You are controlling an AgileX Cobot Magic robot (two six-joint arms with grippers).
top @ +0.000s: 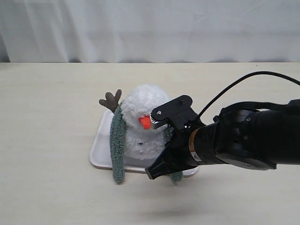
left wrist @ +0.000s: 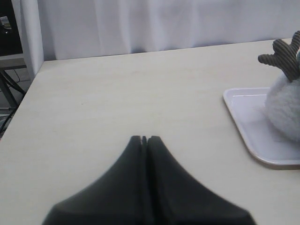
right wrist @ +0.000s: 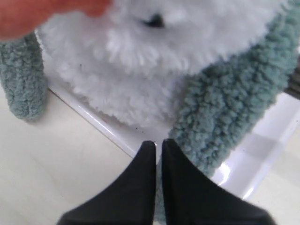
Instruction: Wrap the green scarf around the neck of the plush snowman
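The plush snowman (top: pixel 140 117) sits on a white tray (top: pixel 98 154), orange nose (top: pixel 145 122) pointing at my right arm. The green scarf (top: pixel 117 150) lies round its neck; one end hangs down the left side past the tray's edge, the other end (top: pixel 176 177) shows behind my right gripper (top: pixel 151 174). In the right wrist view that gripper (right wrist: pixel 158 143) is shut just in front of the tray's rim (right wrist: pixel 262 154), with a scarf strand (right wrist: pixel 229 117) beside one finger and the snowman's body (right wrist: pixel 140 70) beyond. My left gripper (left wrist: pixel 144 138) is shut and empty, over bare table, well clear of the tray (left wrist: pixel 248 126).
A brown twig arm (top: pixel 111 100) sticks out at the snowman's upper left. A white curtain hangs behind the table's far edge. My right arm's black body and its cable reach in from the right side.
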